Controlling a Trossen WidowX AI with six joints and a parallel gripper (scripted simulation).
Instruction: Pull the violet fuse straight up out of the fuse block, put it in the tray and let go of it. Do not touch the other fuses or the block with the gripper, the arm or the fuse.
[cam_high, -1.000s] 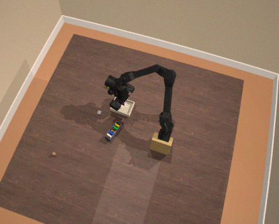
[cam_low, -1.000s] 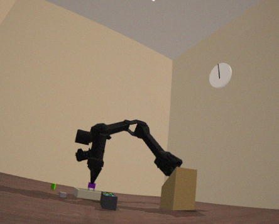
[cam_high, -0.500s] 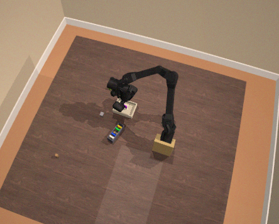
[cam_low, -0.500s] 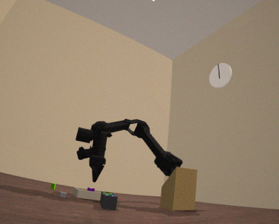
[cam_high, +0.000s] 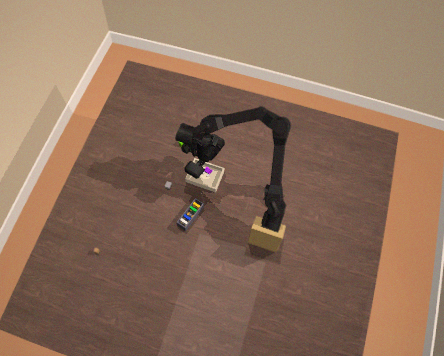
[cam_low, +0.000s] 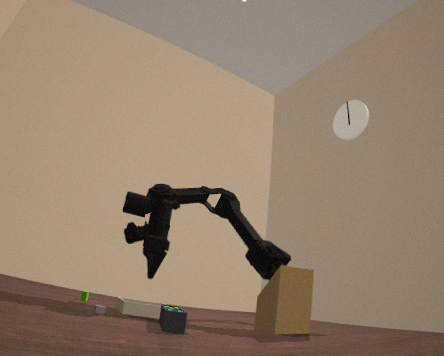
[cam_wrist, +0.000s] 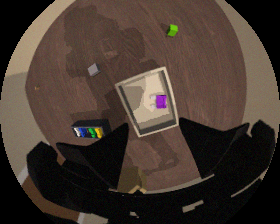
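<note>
The violet fuse (cam_high: 208, 170) (cam_wrist: 161, 102) lies on its side inside the cream tray (cam_high: 216, 188) (cam_wrist: 120, 91), its pale prongs showing beside its violet body in the wrist view. My gripper (cam_low: 151, 277) (cam_wrist: 154, 123) is open and empty, above the tray. The dark fuse block (cam_high: 180, 226) (cam_low: 173, 323) (cam_wrist: 101, 123) stands beside the tray and holds several fuses, with yellow, green, blue and white ones in view. The exterior view hides the violet fuse from view.
A small grey block (cam_high: 168, 185) (cam_low: 100, 309) (cam_wrist: 93, 69) lies beside the tray. A bright green block (cam_low: 85, 296) (cam_wrist: 172, 30) stands beyond the tray. A small tan piece (cam_high: 96, 251) lies farther off. The arm's base is on a tan box (cam_high: 266, 238) (cam_low: 295, 302).
</note>
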